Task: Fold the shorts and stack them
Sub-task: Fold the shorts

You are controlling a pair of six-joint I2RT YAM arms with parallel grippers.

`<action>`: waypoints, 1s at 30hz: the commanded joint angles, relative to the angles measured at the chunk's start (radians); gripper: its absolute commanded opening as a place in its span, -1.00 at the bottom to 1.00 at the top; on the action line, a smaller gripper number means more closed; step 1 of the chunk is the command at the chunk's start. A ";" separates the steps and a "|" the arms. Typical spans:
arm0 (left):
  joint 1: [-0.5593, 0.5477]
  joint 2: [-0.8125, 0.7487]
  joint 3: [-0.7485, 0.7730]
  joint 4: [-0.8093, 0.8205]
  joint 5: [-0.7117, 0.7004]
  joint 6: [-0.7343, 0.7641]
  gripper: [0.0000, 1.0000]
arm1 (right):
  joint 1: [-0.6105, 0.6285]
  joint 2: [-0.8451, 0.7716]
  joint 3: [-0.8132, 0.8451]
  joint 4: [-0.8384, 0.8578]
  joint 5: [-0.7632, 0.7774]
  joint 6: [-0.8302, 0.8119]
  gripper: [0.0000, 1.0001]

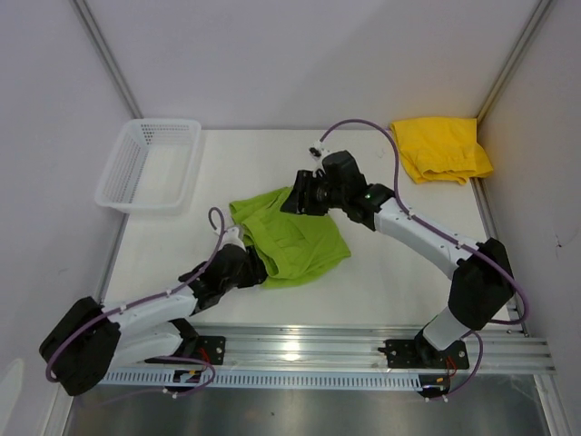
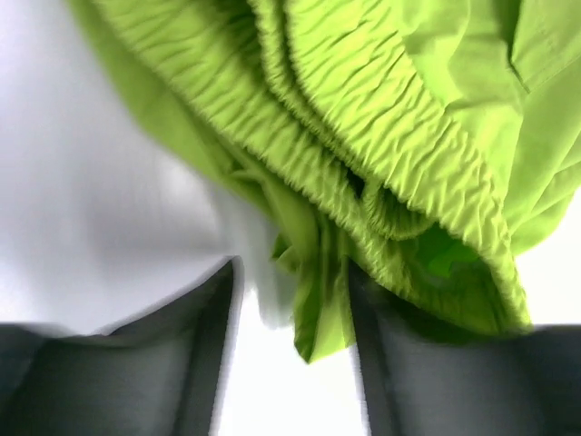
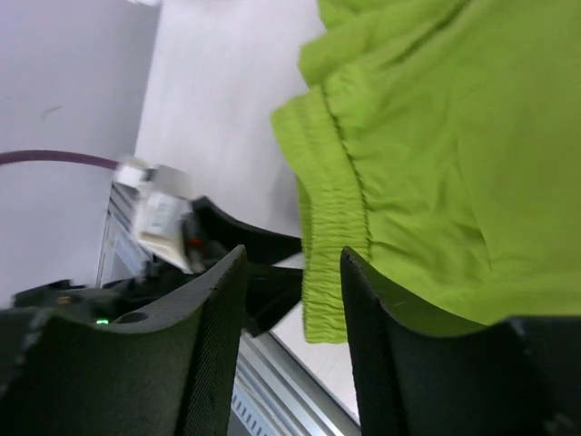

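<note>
As lime green shorts (image 1: 295, 241) lie crumpled | axis far-left to near-right

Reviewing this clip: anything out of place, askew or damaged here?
Nothing spilled or damaged. The lime green shorts lie rumpled and askew at the centre, elastic waistband bunched. The yellow shorts sit folded in the far right corner, apart from them, so nothing is stacked. The white mesh basket seems to overhang the far left edge of the table.
</note>
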 commanded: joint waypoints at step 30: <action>0.359 0.215 0.435 -0.068 0.353 0.092 0.58 | 0.060 0.174 -0.556 0.972 -0.260 0.300 -0.61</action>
